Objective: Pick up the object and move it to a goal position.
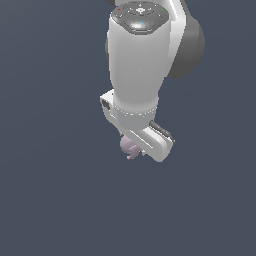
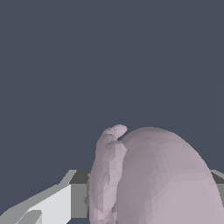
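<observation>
The object point(image 1: 128, 146) is a small pale pinkish-mauve lumpy blob with a little nub. In the exterior view it peeks out under the white hand of my gripper point(image 1: 134, 148), whose fingers are mostly hidden by the hand and arm. In the wrist view the object point(image 2: 162, 179) fills the space between the two fingers of the gripper point(image 2: 148, 188). One white finger with a dark pad point(image 2: 78, 194) touches its lumpy side, and the other finger point(image 2: 218, 177) shows just at its far side. The gripper is shut on the object.
The big white and grey arm point(image 1: 137, 55) fills the upper middle of the exterior view. Everything around is a plain dark blue-grey ground point(image 1: 50, 190) with no other objects, edges or goal marker showing.
</observation>
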`<state>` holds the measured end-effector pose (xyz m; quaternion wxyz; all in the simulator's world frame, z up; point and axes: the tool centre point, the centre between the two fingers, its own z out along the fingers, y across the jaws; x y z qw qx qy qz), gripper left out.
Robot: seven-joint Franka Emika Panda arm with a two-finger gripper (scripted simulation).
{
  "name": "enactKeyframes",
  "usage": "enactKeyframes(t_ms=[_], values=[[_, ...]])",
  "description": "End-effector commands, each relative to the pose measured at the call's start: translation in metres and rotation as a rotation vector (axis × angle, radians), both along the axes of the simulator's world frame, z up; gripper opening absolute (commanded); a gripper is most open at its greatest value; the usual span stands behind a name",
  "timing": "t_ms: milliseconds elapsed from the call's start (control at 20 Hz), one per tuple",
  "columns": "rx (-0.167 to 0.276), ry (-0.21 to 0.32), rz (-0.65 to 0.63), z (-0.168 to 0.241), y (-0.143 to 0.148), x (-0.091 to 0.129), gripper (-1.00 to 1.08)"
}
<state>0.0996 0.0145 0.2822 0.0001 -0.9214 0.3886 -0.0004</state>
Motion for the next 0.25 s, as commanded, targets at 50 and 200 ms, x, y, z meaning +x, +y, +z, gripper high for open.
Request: enactKeyframes(t_ms=[50, 200], values=[[0.000, 0.001, 0.000, 0.0016, 0.0003, 0.0009, -1.00], [0.000, 0.001, 0.000, -0.0001, 0.0000, 0.0008, -1.00]])
